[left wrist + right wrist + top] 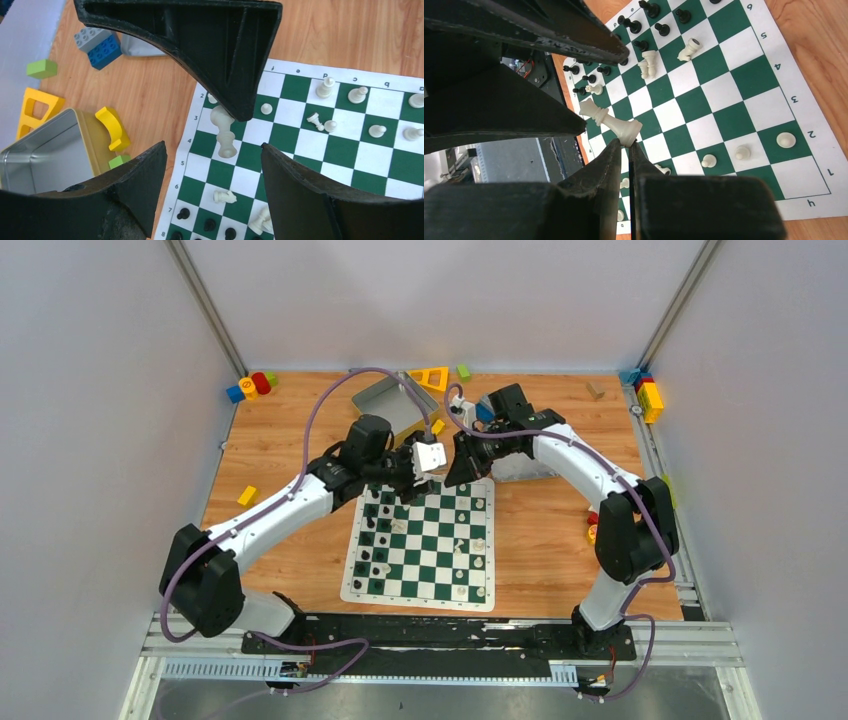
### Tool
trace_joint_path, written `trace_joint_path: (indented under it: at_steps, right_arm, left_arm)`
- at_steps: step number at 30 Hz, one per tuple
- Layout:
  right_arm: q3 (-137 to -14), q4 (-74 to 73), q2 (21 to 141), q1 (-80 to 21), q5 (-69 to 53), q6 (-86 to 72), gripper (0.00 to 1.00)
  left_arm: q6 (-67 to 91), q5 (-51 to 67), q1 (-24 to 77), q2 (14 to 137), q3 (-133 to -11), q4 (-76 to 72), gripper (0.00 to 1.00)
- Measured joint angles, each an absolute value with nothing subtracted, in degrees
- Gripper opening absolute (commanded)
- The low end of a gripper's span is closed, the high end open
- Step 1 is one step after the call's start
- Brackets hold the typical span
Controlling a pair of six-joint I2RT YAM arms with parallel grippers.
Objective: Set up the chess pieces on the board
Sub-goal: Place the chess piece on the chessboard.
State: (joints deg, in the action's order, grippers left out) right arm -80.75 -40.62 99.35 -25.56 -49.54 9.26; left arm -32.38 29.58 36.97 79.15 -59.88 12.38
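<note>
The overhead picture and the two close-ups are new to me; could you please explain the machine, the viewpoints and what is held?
These are two robot arms bolted at the near edge of a wooden table. The wide picture looks down from above and behind them; each close-up comes from a wrist camera, its own claw in view. On the table lie a green-and-white chess board with black and white chess pieces, toy blocks and a metal tray. The right claw is shut on the base of a tall white piece; the left claw stands open, holding nothing.
</note>
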Motion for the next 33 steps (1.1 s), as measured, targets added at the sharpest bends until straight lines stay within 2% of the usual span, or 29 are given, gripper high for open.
trace_joint_path:
  at_steps: [12,15,20,23,29,33]
  right_arm:
    - [-80.8,-40.6,99.4,-25.1,-51.8,8.8,0.04]
    - [-80.8,-40.6,99.4,-24.9,-52.0,8.8,0.03]
    - [-80.8,-40.6,99.4,-24.5,-52.4,8.6,0.03]
    - [-80.8,-40.6,99.4,-24.2,-52.7,8.6,0.03]
    - [-80.8,-40.6,100.0,-23.8,-53.3,8.4,0.03]
    - [-80.7,-40.7,100.2,-23.7,-53.5,8.2,0.03]
  left_arm:
    - [-33.8,27.9,38.7,82.5,-63.8,13.3,0.47]
    - [-33.8,28.0,39.0,83.3,-64.9,14.5,0.45]
    - [-33.9,27.9,39.2,83.7,-65.2,15.7,0.57]
    - [-34.0,28.0,39.2,83.7,-65.2,15.7,0.58]
    - [-34.0,28.0,39.2,83.7,-65.2,16.0,0.49]
    - [-34.0,28.1,39.3,83.7,-65.2,16.5,0.37]
